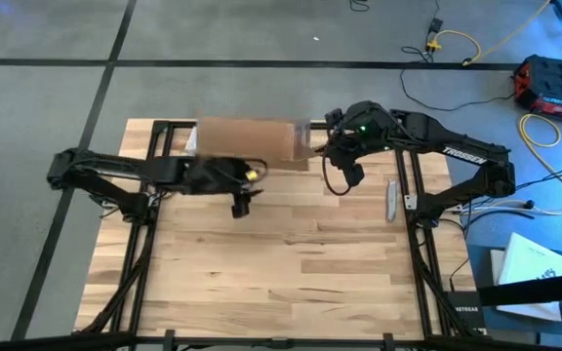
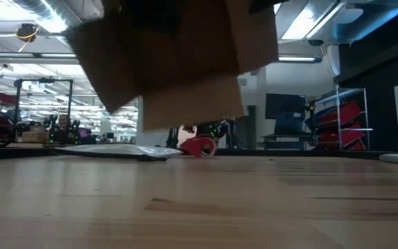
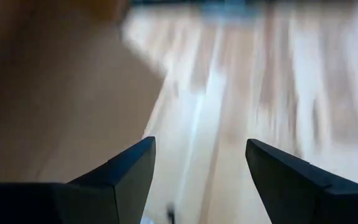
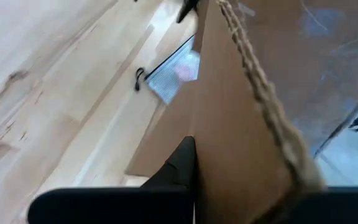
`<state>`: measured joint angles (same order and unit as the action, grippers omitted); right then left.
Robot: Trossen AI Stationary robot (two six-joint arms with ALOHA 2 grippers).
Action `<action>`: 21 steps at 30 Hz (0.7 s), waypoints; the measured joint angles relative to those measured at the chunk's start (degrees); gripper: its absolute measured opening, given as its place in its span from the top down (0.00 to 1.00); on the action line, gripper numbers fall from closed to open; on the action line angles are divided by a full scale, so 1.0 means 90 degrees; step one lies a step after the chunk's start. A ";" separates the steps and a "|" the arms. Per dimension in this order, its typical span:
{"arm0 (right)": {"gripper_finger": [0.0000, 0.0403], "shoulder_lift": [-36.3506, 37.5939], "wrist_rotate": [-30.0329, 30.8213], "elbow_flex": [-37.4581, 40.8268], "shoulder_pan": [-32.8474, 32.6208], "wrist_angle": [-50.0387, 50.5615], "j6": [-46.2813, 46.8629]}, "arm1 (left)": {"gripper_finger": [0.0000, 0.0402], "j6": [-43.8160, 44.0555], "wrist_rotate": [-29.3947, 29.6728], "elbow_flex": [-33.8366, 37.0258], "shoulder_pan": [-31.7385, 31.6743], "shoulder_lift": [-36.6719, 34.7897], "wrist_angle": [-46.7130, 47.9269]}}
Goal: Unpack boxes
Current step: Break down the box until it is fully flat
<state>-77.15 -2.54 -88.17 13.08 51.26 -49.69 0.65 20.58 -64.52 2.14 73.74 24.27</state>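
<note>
**Box held off the worktop by right arm**

My right end effector (image 4: 194, 180) is clamped on a cardboard wall of the box (image 1: 249, 139); in the right wrist view one dark finger (image 4: 178, 163) lies flat against the brown panel, the other is hidden behind it. My left end effector (image 3: 197, 174) is spread wide with nothing between its fingers, hanging just beside the box's near edge in the high view. The box sits at the far side of the worktop (image 1: 291, 263), blurred, between both arms. In the low view it hangs tilted, clear of the wood. Under it on the worktop lies a flat silvery plastic bag (image 2: 116, 151).
</note>
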 joint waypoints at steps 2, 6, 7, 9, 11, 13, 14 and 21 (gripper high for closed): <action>1.00 0.0035 0.0002 -0.0004 0.0000 -0.0170 -0.0001 | 0.41 0.0038 -0.0011 -0.0006 -0.0006 -0.0251 -0.0569; 1.00 0.0098 0.0015 -0.0009 -0.0002 -0.0487 -0.0002 | 0.41 0.0209 -0.0136 -0.0011 -0.0011 -0.0655 -0.1529; 1.00 0.0105 0.0045 -0.0007 -0.0002 -0.0552 -0.0007 | 0.41 0.0266 -0.0186 -0.0011 -0.0012 -0.0727 -0.1698; 1.00 0.0105 0.0165 -0.0007 0.0000 -0.0722 -0.0012 | 0.41 0.0424 -0.0341 -0.0011 -0.0013 -0.0832 -0.1914; 1.00 0.0105 0.0367 -0.0007 0.0000 -0.0865 -0.0003 | 0.41 0.0586 -0.0549 -0.0013 -0.0018 -0.0908 -0.1976; 1.00 0.0105 0.0564 -0.0004 0.0000 -0.1030 0.0020 | 0.41 0.0765 -0.0769 -0.0018 -0.0018 -0.0919 -0.1979; 1.00 0.0105 0.0661 -0.0004 0.0003 -0.1112 0.0024 | 0.41 0.0847 -0.0912 -0.0018 -0.0017 -0.0919 -0.1972; 1.00 0.0086 0.1178 0.0013 0.0069 -0.1082 0.0035 | 0.41 0.1314 -0.2727 -0.0023 -0.0091 -0.0916 -0.1939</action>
<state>-76.37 8.06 -88.05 13.71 41.53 -49.38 12.48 -3.96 -64.73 1.32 65.49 6.81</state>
